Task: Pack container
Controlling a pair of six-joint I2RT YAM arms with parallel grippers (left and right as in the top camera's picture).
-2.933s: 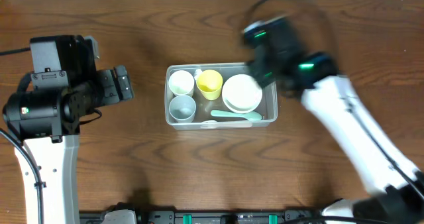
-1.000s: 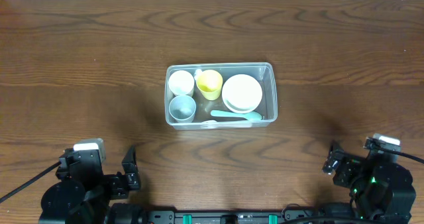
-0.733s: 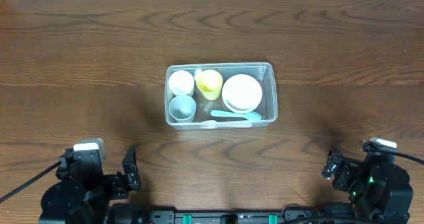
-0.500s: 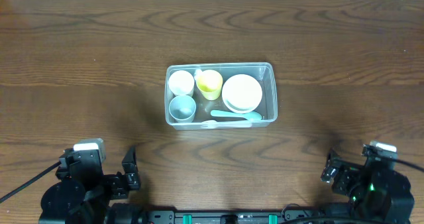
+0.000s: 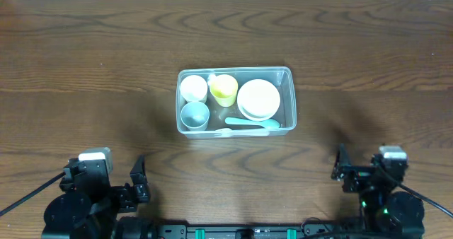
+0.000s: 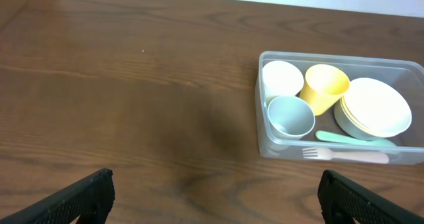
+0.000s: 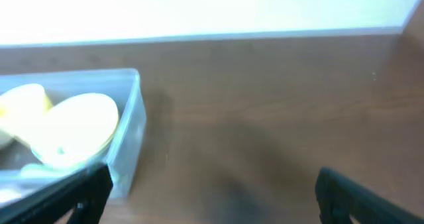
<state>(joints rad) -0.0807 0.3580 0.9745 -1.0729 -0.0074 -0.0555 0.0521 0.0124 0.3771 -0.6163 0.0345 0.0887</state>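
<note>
Both hands are at the near edge, well apart from the work. The left gripper point(image 6: 215, 201) has its fingers spread wide with nothing between them. The right gripper point(image 7: 212, 194) is the same, apart and empty.

The container point(image 5: 287, 101) sits mid-table, long side across, flat on the wood. Inside it, on the left, are a white cup point(image 5: 193, 88), a yellow cup point(image 5: 224, 90) and a grey cup point(image 5: 195, 114). A stack of white dishes point(image 5: 257, 100) is on the right. A teal spoon point(image 5: 251, 123) and a pale pink fork point(image 5: 230, 131) lie along the near wall. The right wrist view is blurred, so the stack may be plates or shallow bowls.

Handling, my guess: it is thin clear plastic, light by itself, and the walls are likely to flex and feel slick. The load makes it bottom-heavy, and the loose pieces would rattle or slide if it tips. I'd pinch the rim at a short end, where the wall by the dishes is bare. Better still, I'd take one hand per end and keep it level. A hard squeeze on a long wall would probably bow it.

The table point(image 5: 85, 69) is dark wood grain, smooth-looking, so the tub should slide easily. There is plenty of open wood all round it. No lid is in view. A pale wall point(image 7: 199, 12) runs beyond the far edge.
</note>
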